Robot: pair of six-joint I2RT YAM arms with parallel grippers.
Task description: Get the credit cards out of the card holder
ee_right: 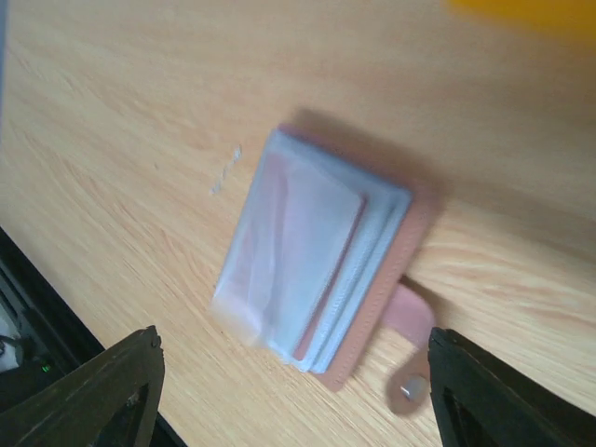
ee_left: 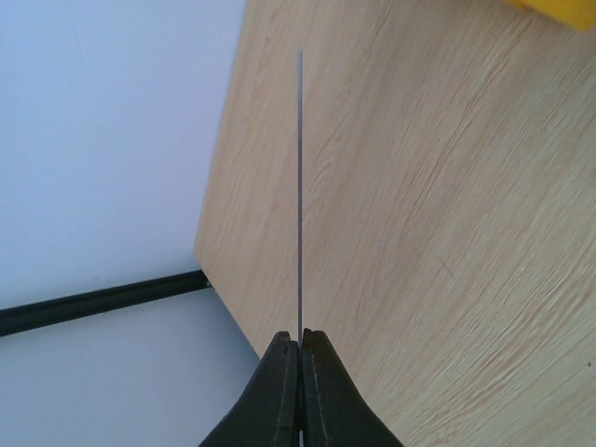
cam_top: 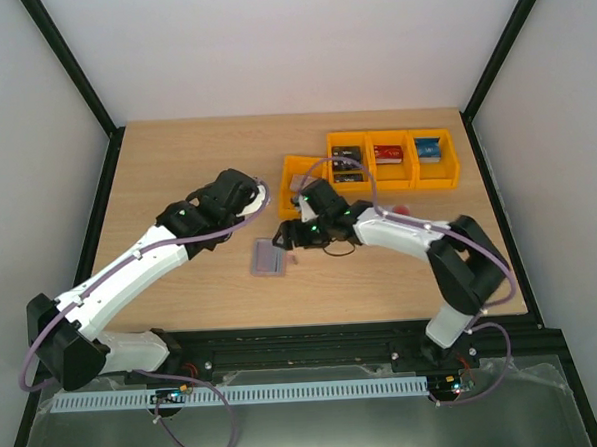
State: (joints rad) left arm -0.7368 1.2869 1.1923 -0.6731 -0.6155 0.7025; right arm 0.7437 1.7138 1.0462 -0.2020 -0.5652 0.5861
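Observation:
The card holder point(cam_top: 269, 256) lies open on the table, a pinkish-brown pouch with clear sleeves fanned out. In the right wrist view the holder point(ee_right: 321, 261) shows its tab and snap point(ee_right: 410, 384) at the lower right; a pale pinkish card sits in the sleeves. My right gripper point(ee_right: 298, 400) is open, its fingers wide apart on either side of the holder and just above it; in the top view the right gripper point(cam_top: 287, 236) is at the holder's right edge. My left gripper point(ee_left: 300, 337) is shut on a thin card point(ee_left: 300, 186) seen edge-on, held above the table left of the bins point(cam_top: 252, 198).
Several orange bins stand at the back right: one point(cam_top: 302, 173) just behind the right gripper and a row of three point(cam_top: 390, 159) holding small items. The table's left edge point(ee_left: 219, 251) shows in the left wrist view.

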